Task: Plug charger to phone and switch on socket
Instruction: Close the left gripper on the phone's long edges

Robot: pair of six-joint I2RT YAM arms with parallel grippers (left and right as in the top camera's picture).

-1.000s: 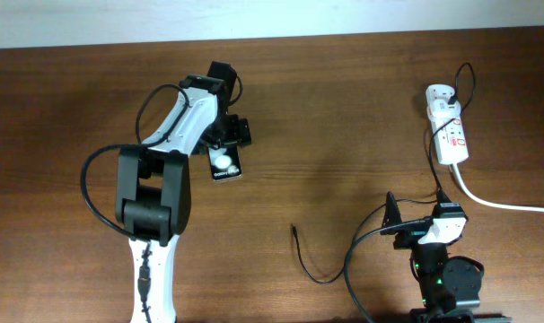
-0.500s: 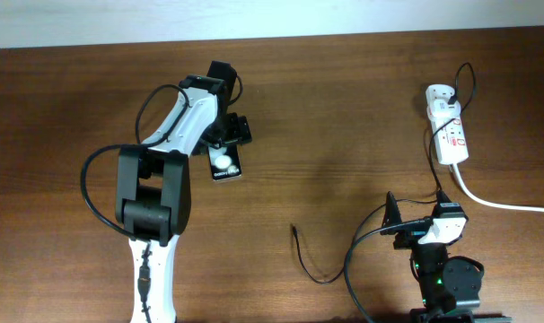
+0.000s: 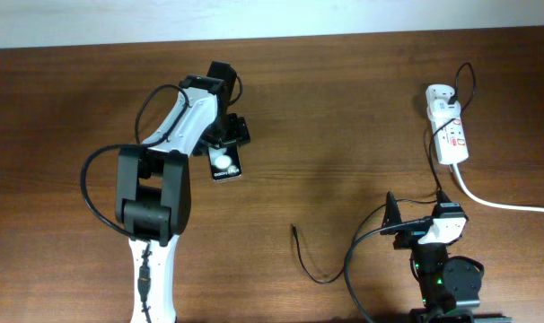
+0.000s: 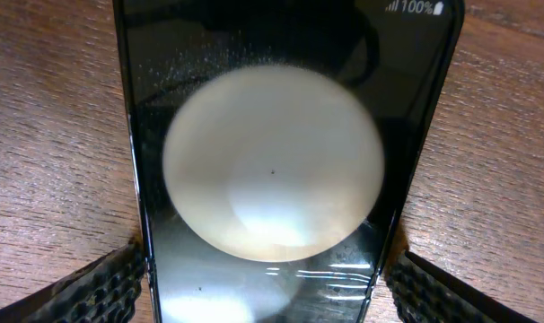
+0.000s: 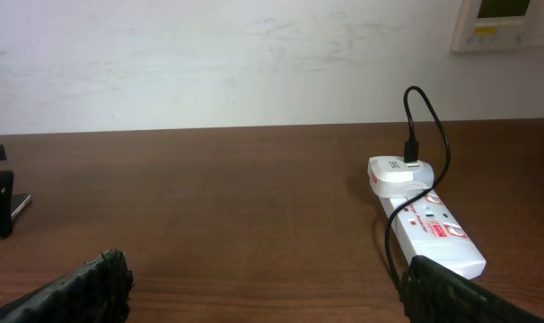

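The phone [image 3: 225,165] lies flat on the table, a black slab with white glare spots. It fills the left wrist view [image 4: 272,170], with "100%" at its far end. My left gripper [image 3: 227,136] [image 4: 263,292] has a finger pad against each long edge of the phone. The socket [image 3: 451,135] [image 5: 434,235] lies at the far right with a white adapter [image 3: 441,93] at its far end. The charger [image 3: 310,269] runs from the adapter past my right arm, and its plug tip [image 3: 293,228] lies loose on the table. My right gripper [image 3: 420,222] [image 5: 272,301] is open and empty, facing the socket.
The socket's thick white cord [image 3: 496,205] runs off the right edge. A white wall [image 5: 254,63] stands behind the table's far edge. The left arm's black cables [image 3: 97,193] loop beside its forearm and wrist.
The left gripper's fingers have drawn in slightly onto the phone's edges. The phone, the charger and the right arm have not moved.
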